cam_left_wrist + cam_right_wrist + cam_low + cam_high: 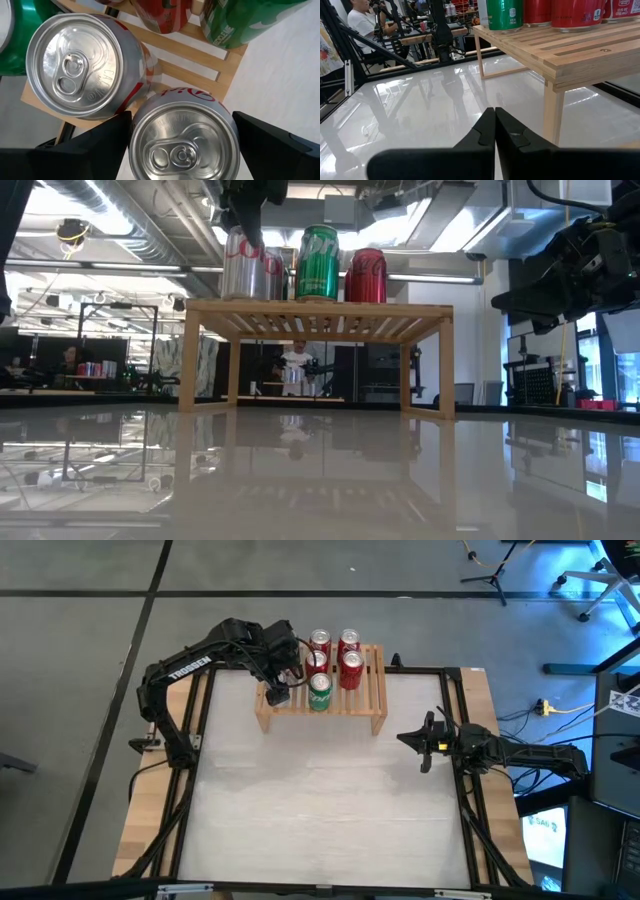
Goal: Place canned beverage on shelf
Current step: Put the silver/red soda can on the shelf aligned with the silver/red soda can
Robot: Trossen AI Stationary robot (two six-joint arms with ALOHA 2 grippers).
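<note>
The light wooden shelf (372, 690) stands at the table's far edge, with several red cans (351, 668) and a green can (319, 690) upright on its slats. At its left end stand two silver cans; my left gripper (278, 692) reaches down from above and is shut on the nearer silver can (182, 145). The other silver can (75, 65) stands close beside it. My right gripper (425, 740) waits shut at the table's right side, held above the table, and touches nothing. My left gripper pinches the silver can's upper side wall (137, 125) between its two fingers (107, 142), one on each side. The fingers come steeply down from above. The can stands upright, its bottom (243, 296) on the shelf's slats near the left end.
The held can almost touches the silver can next to it. The green can (319, 262) and a red can (367, 275) stand to its right on the shelf. The white tabletop (320, 810) lies bare in front of the shelf. People sit in the room behind.
</note>
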